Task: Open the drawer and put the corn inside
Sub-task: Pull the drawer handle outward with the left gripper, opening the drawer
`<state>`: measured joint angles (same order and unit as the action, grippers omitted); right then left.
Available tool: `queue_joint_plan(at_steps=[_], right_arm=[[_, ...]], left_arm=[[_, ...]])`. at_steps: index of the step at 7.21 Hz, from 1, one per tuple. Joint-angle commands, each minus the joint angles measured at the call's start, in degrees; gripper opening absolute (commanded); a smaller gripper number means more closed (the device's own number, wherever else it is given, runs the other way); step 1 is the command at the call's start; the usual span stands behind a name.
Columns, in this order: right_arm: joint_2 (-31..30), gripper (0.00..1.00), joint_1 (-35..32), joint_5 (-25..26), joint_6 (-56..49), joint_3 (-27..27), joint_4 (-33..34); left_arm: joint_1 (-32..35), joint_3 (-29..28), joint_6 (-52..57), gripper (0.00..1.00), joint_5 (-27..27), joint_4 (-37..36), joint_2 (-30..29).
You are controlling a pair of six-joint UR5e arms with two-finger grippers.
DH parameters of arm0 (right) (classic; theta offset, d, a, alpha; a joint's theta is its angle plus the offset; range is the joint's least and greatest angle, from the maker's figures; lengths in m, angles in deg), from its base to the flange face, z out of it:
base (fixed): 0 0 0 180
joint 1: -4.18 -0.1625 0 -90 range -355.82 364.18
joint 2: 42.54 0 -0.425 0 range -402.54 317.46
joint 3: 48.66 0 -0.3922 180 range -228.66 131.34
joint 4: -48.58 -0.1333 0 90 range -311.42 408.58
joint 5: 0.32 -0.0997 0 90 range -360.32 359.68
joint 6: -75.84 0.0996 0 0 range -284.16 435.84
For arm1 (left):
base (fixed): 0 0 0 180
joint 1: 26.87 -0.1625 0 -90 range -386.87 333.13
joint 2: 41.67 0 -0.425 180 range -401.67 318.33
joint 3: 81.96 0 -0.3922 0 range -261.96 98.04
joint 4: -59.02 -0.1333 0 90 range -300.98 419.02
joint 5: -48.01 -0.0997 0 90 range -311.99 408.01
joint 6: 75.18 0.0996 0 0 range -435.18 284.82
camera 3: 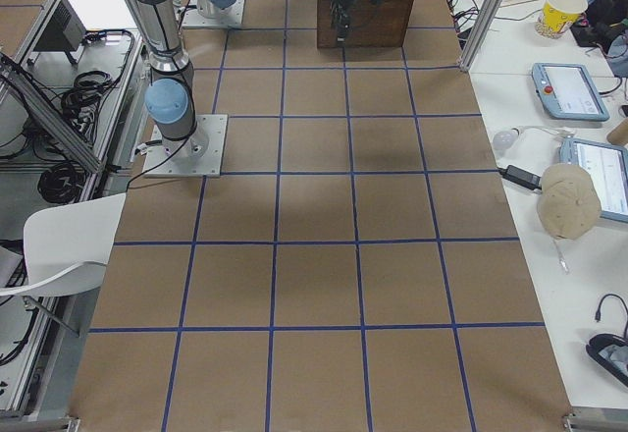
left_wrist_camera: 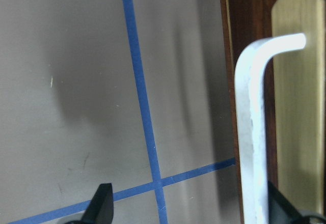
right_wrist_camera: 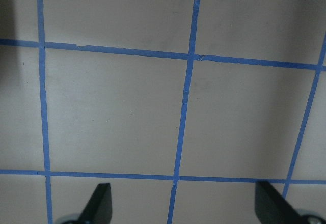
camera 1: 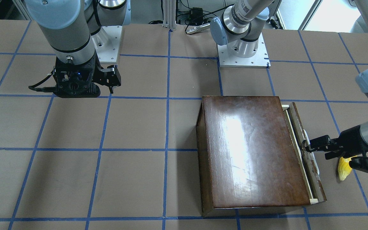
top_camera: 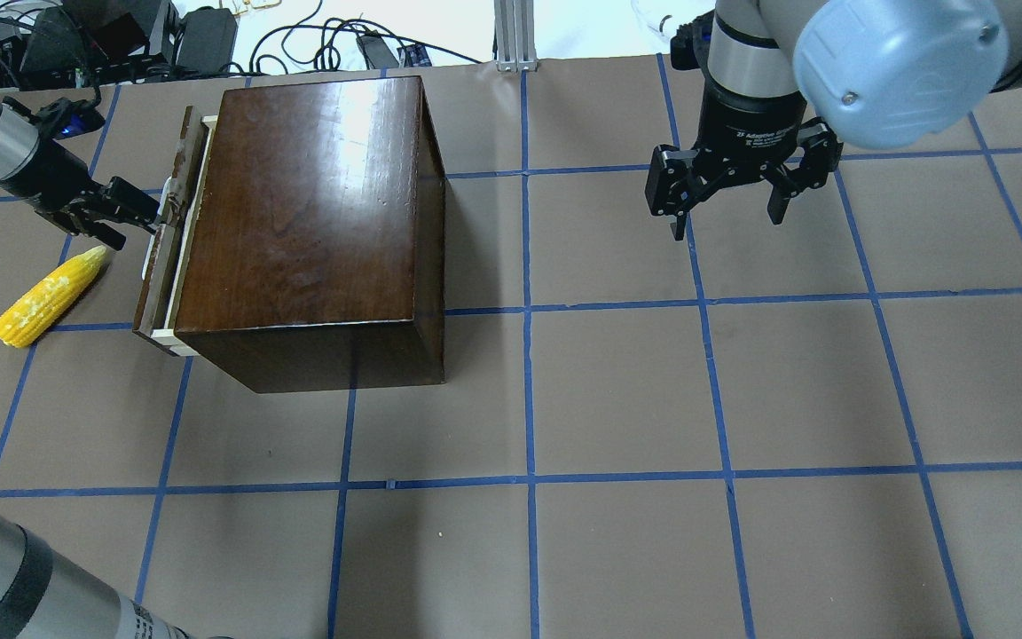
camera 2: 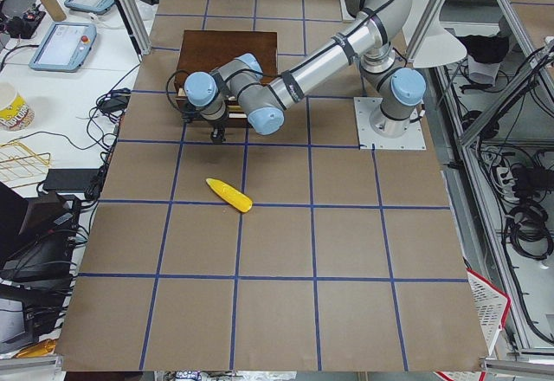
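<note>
The dark-brown wooden box (top_camera: 307, 195) stands on the table. Its drawer (top_camera: 153, 288) is pulled out a little, and a thin strip of pale wood shows behind the scuffed front panel (camera 1: 316, 182). My left gripper (top_camera: 134, 213) is open at the drawer's front. In the left wrist view the pale metal handle (left_wrist_camera: 252, 132) lies between the fingers, close to the right one. The yellow corn (top_camera: 50, 297) lies on the table beside the drawer front, partly under my left wrist in the front-facing view (camera 1: 343, 169). My right gripper (top_camera: 728, 222) is open and empty, above the table far from the box.
The table is brown paper with a blue tape grid (right_wrist_camera: 186, 107). The arm bases (camera 1: 243, 54) are bolted at the robot's edge. Cables and electronics (top_camera: 200, 35) lie beyond the far edge behind the box.
</note>
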<state>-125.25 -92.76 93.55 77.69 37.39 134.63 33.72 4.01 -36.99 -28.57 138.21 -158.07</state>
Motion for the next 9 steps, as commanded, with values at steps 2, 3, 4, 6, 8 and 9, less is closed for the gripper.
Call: queue_joint_plan(at_steps=[2,3,4,6,8,9], right_arm=[[0.0,1.0,0.0,0.0,0.0,0.0,0.0],[0.0,1.0,0.0,0.0,0.0,0.0,0.0],[0.0,1.0,0.0,0.0,0.0,0.0,0.0],[0.0,1.0,0.0,0.0,0.0,0.0,0.0],[0.0,1.0,0.0,0.0,0.0,0.0,0.0],[0.0,1.0,0.0,0.0,0.0,0.0,0.0]], left_arm=[[-2.58,-2.28,2.6,1.0,-1.45,0.35,-1.72],[-2.67,-2.91,2.86,1.0,-2.07,0.35,-1.9],[-2.85,-2.91,2.86,1.0,-2.17,0.18,-1.81],[-3.28,-3.0,5.14,1.0,-2.34,0.09,-1.9],[-4.25,-3.44,5.76,1.0,-2.26,0.17,-2.16],[-4.34,-3.44,5.76,1.0,-2.26,0.17,-2.08]])
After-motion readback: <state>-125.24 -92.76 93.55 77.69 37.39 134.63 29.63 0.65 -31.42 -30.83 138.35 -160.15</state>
